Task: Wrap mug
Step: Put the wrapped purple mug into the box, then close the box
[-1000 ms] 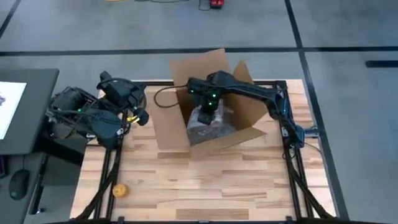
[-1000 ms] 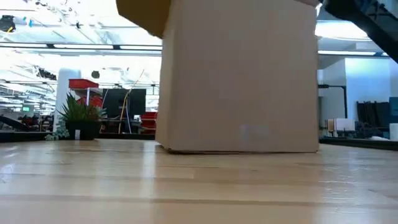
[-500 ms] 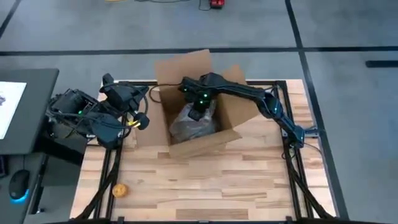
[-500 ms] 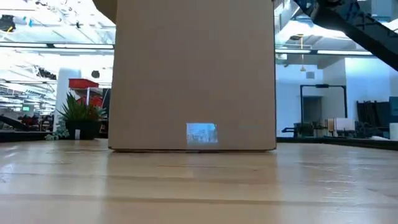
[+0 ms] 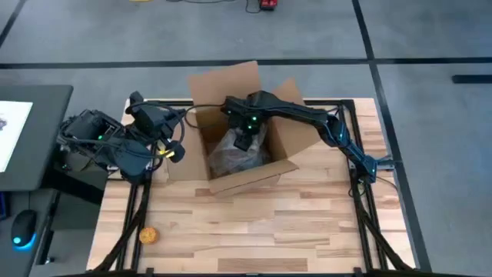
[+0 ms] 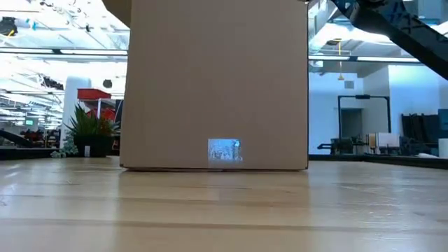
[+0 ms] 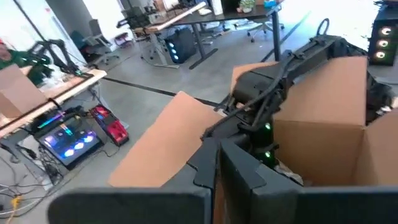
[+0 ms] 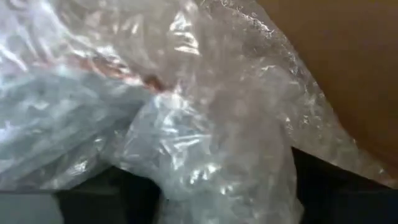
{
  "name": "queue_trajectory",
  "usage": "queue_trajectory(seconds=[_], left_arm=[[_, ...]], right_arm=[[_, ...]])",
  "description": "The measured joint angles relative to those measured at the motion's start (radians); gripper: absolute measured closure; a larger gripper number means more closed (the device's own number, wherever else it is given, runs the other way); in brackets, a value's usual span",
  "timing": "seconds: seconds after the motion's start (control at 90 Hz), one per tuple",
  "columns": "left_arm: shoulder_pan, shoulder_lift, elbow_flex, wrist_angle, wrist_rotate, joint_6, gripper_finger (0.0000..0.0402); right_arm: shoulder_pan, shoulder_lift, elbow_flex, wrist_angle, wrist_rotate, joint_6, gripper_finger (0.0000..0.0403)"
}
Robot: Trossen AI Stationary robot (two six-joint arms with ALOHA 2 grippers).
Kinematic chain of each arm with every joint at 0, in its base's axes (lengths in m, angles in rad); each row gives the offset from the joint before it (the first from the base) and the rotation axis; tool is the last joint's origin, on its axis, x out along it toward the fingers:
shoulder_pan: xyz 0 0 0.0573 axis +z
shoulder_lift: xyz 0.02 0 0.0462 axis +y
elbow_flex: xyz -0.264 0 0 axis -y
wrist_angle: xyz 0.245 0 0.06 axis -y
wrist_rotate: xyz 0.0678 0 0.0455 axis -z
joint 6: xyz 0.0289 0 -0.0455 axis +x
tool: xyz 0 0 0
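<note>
An open cardboard box (image 5: 284, 138) stands on the wooden table toward its far side; in the low view its plain wall (image 6: 217, 77) bears a small label. Inside lies a bundle of clear bubble wrap (image 5: 231, 158), which fills the right wrist view (image 8: 205, 124); the mug is hidden inside it. My right gripper (image 5: 247, 141) reaches down into the box over the bundle, its fingers standing wide apart with a bulge of wrap (image 8: 224, 180) between them. My left gripper (image 5: 175, 151) waits shut at the table's left edge, beside the box's left flap (image 7: 168, 137). My right gripper comes at the bubble wrap bundle from above, inside the box. Its two dark fingers (image 8: 106, 199) stand on either side of a bulge of the wrap. I cannot tell whether they touch it. The bundle rests on the box's floor.
A small orange round thing (image 5: 147, 235) lies near the table's front left corner. The box's flaps stand open, one tall at the far left (image 5: 223, 81). A dark desk (image 5: 31, 131) stands off the table's left. The table's near half is bare wood (image 5: 261, 223).
The box has slid toward the table's left edge and turned a little, so that its label now faces the low camera. My right gripper has gone left with it, staying inside over the bundle. In the last half second both have kept nearly still.
</note>
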Motion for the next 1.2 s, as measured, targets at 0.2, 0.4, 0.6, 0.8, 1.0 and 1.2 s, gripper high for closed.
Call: queue_trajectory(seconds=[0.2,0.4,0.6,0.8,1.0,1.2], left_arm=[[0.0,0.0,0.0,0.0,0.033,0.0,0.0402],[0.0,0.0,0.0,0.0,0.033,0.0,0.0402],[0.0,0.0,0.0,0.0,0.035,0.017,0.0402],[0.0,0.0,0.0,0.0,0.037,0.012,0.0402],[-0.022,0.0,0.0,0.0,0.038,-0.03,0.0402],[-0.083,-0.031,-0.001,-0.001,0.041,-0.095,0.0402]], right_arm=[[0.003,-0.095,0.003,-0.004,-0.003,0.004,0.0137],[0.002,-0.112,0.003,0.003,-0.004,0.007,0.0137],[0.016,-0.09,-0.02,0.03,-0.005,-0.013,0.0136],[0.023,-0.117,-0.006,0.022,-0.011,-0.055,0.0136],[0.04,-0.223,0.004,0.074,-0.01,-0.061,0.0137],[0.075,-0.386,0.003,0.177,-0.002,-0.114,0.0137]])
